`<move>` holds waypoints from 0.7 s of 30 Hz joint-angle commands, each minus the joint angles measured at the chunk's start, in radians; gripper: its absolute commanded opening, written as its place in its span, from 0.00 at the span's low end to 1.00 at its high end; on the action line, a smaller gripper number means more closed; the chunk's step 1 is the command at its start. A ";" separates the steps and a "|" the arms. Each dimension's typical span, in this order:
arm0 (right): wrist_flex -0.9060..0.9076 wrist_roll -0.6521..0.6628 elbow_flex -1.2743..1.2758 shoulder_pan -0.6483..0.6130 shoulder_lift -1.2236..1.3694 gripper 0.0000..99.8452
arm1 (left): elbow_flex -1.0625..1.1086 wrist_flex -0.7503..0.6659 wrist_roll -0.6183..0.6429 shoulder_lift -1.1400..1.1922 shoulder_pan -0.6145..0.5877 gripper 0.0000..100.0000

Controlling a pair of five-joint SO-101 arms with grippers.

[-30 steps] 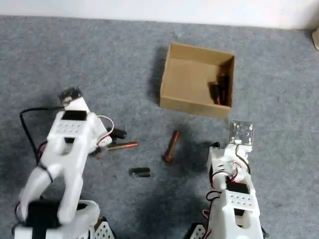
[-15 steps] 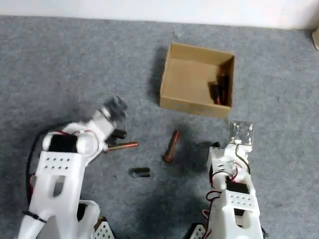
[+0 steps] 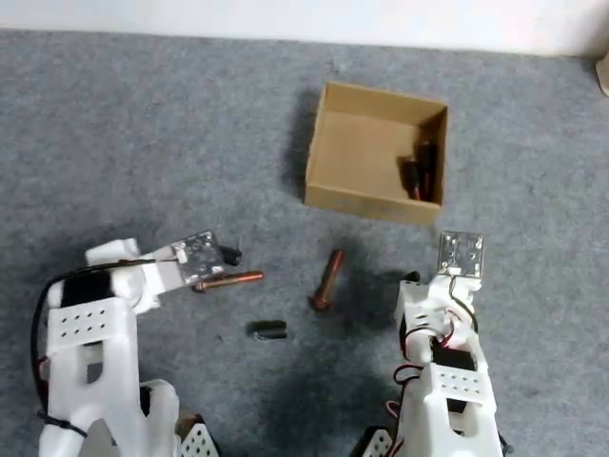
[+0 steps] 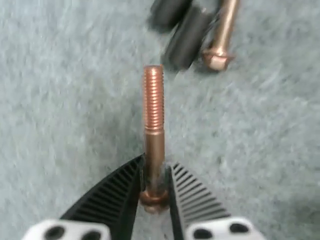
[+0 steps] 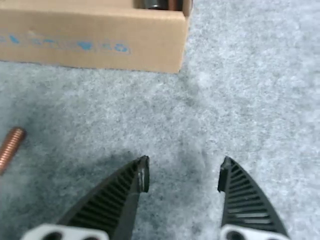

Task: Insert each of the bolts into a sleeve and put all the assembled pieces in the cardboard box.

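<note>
Copper-coloured, the bolt [image 4: 153,120] hung above the carpet, pinched at its head end by the left gripper [image 4: 154,167]. Its shank ran straight out from the jaws, threads aimed toward a black sleeve [image 4: 187,42] just past the tip. The right gripper [image 5: 182,177] sat spread near the cardboard box [image 3: 362,202]. A second earlier the left arm had stood lower with that bolt.

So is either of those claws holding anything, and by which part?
The left gripper clamps a copper bolt by the shank right next to its head. The right gripper is open and empty.
</note>
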 commanded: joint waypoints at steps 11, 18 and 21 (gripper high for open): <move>-0.024 -0.002 0.065 0.012 -0.008 0.21 | 0.007 -0.026 -0.611 -0.018 -0.099 0.00; -0.024 -0.002 0.065 0.012 -0.008 0.21 | 0.113 -0.241 -0.396 -0.018 -0.110 0.19; -0.024 -0.002 0.065 0.012 -0.008 0.21 | 0.174 -0.353 -0.379 -0.018 -0.110 0.20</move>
